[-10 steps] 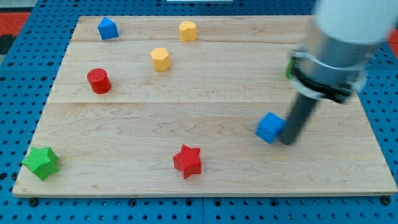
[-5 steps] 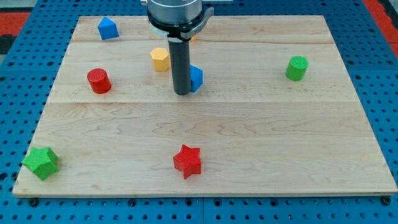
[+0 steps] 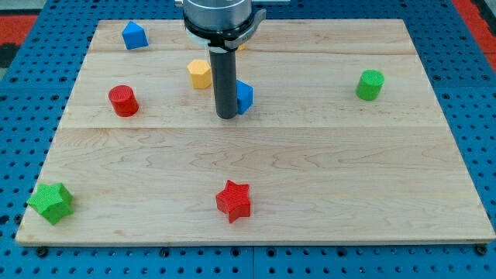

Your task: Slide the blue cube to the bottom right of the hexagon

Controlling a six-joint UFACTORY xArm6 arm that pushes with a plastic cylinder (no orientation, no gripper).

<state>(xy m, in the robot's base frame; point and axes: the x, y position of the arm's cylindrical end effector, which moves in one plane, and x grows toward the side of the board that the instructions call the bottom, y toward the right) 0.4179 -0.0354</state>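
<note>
Wooden board (image 3: 310, 201) on a blue peg table (image 3: 484, 101). Just above the middle: blue cube (image 3: 244, 97), partly hidden behind the dark rod. My tip (image 3: 226, 116) down on the board, touching the cube's left side. No fingers here, only a plain rod, holding nothing. Yellow hexagon (image 3: 199, 74) up and left of the cube, close by. Red cylinder (image 3: 122, 101) at left, blue house-shaped block (image 3: 134, 35) upper left, green cylinder (image 3: 370, 84) at right, red star (image 3: 234, 201) low in the middle, green star (image 3: 51, 203) lower left
</note>
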